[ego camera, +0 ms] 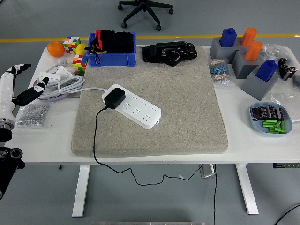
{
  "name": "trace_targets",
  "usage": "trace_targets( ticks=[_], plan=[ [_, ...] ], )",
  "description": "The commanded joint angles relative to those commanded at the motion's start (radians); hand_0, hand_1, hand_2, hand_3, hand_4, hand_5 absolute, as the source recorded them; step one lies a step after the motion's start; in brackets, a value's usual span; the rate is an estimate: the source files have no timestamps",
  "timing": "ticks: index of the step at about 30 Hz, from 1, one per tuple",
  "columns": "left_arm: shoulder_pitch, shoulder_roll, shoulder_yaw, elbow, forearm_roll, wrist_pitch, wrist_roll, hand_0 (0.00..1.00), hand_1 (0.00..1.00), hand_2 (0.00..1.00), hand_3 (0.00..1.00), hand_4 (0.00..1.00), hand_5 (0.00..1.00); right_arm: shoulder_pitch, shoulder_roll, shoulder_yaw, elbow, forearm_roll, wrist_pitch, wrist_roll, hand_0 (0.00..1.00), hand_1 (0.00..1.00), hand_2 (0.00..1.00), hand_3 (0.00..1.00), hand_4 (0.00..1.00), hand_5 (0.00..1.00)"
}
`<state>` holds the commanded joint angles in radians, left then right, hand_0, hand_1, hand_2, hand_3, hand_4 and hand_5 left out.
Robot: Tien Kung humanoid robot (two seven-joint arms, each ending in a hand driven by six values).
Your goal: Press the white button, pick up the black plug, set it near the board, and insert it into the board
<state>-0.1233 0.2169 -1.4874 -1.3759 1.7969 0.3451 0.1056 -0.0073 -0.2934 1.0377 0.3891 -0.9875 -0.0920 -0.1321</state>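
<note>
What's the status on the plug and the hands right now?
Left hand open at table's left edge, right out of view. Black plug seated in power strip. Nothing in the way.

**A robotics test lab**

A white height-adjustable table (pixel 140 157) stands on a bare grey floor marked by a yellow line (pixel 150 37) at the far side, with an office chair's wheeled base (pixel 145 11) beyond it. The tabletop holds practice props: a grey felt mat (pixel 187 108), a blue parts bin (pixel 111 56), puzzle cubes (pixel 72 44), grey blocks with blue and orange pegs (pixel 246 58) at far right, and a dish of small components (pixel 271 118).
</note>
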Motion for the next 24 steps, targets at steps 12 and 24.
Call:
trace_targets(
  ticks=[12,24],
  plan=[
    [-0.001,-0.001,0.001,0.0,0.001,0.0,0.001,0.872,0.873,0.82,0.765,0.827,0.385,0.001,0.0,0.002,0.001,-0.001,0.0,0.0,0.557,0.484,0.506,0.509,0.645,0.387],
    [-0.001,0.0,-0.002,0.001,0.003,0.002,0.003,0.871,0.873,0.817,0.765,0.825,0.383,0.004,0.0,0.0,0.0,0.0,0.0,0.0,0.556,0.484,0.505,0.508,0.645,0.386]
  ],
)
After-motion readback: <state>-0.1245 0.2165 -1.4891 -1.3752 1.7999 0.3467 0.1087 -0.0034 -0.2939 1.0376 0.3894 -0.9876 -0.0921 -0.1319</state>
